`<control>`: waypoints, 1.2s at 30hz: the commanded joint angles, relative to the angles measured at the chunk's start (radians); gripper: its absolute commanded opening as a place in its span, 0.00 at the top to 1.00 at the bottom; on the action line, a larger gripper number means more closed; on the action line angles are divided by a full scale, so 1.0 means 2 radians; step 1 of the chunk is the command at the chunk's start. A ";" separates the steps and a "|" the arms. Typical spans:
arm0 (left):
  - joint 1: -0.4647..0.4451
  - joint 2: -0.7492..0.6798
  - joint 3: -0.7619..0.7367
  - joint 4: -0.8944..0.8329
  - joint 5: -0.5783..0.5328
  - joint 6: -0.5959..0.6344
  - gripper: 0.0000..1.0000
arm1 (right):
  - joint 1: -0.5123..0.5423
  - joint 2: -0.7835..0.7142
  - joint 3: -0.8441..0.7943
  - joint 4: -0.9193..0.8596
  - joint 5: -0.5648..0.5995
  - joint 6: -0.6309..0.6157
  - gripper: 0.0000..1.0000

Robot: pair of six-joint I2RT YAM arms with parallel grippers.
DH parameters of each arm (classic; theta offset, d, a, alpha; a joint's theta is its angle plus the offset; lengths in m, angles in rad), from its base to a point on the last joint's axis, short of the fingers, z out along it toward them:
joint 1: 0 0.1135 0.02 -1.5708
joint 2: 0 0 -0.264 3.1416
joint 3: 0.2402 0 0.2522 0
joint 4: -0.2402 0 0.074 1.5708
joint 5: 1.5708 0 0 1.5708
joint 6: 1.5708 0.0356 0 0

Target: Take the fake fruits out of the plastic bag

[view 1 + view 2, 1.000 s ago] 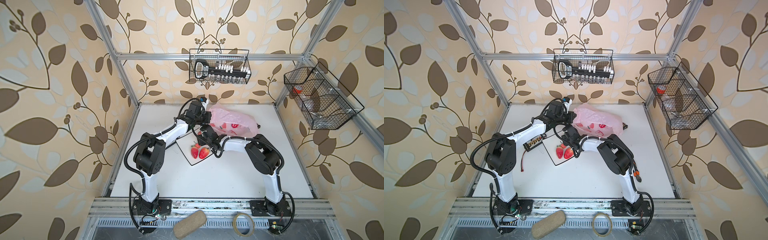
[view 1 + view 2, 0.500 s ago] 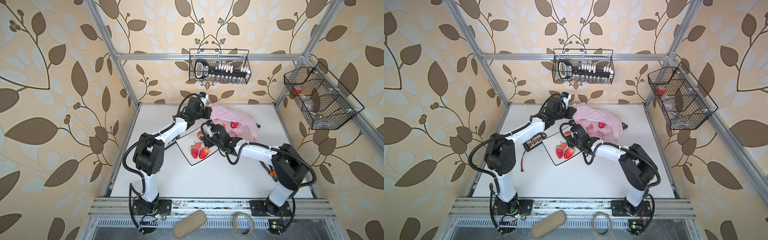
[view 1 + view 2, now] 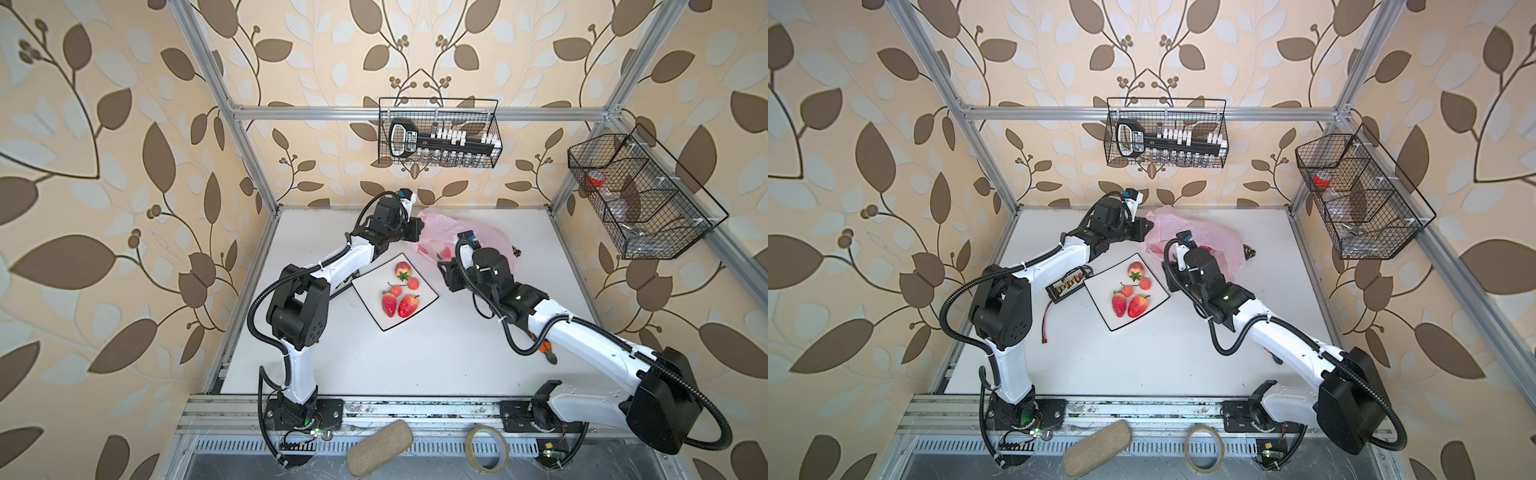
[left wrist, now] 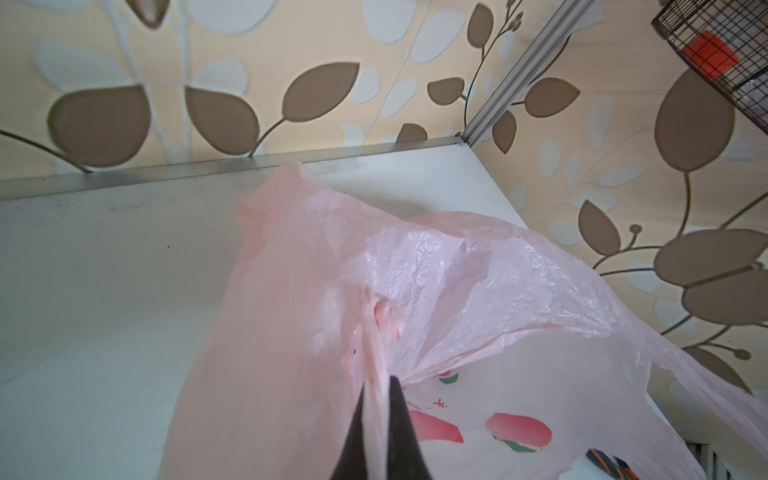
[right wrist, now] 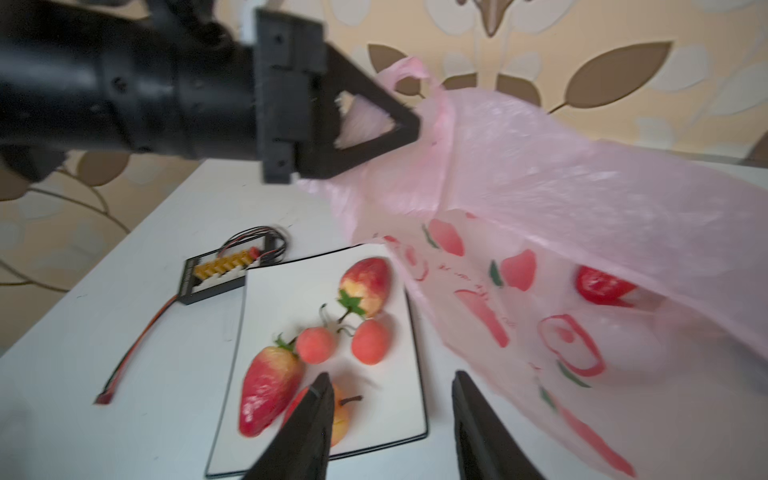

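The pink plastic bag lies at the back of the table. My left gripper is shut on a bunched fold of its rim and holds the mouth up. One red strawberry shows inside the bag. Three strawberries and two cherries lie on the white square plate. My right gripper hovers open and empty between the plate's right edge and the bag.
A black connector board with red and black wires lies left of the plate. Orange-handled pliers lie under the right arm. A dark object sits at the bag's right end. Wire baskets hang on the walls.
My right gripper has drawn back from above the plate's far corner to the plate's right side, and its jaws have narrowed. The left gripper has kept its hold and stayed in place.
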 commanded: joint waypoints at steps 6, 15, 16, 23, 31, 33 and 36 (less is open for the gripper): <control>0.003 -0.036 -0.024 0.032 0.007 -0.015 1.00 | -0.071 0.105 0.085 -0.063 0.036 0.111 0.65; -0.004 -0.048 -0.018 0.032 0.020 -0.011 1.00 | -0.085 0.234 0.143 -0.030 0.087 0.132 0.59; -0.005 -0.048 -0.016 0.033 0.020 -0.010 1.00 | -0.086 0.242 0.145 -0.026 0.090 0.127 0.58; -0.014 -0.051 0.006 0.035 0.039 -0.005 1.00 | -0.100 0.291 0.166 -0.028 0.123 0.125 0.44; -0.019 -0.053 0.006 0.036 0.050 -0.003 1.00 | -0.127 0.356 0.219 -0.038 0.146 0.126 0.21; -0.020 -0.052 0.008 0.036 0.053 -0.004 1.00 | -0.135 0.372 0.234 -0.043 0.146 0.126 0.19; -0.022 -0.051 0.011 0.035 0.056 -0.003 1.00 | -0.146 0.396 0.259 -0.051 0.143 0.120 0.18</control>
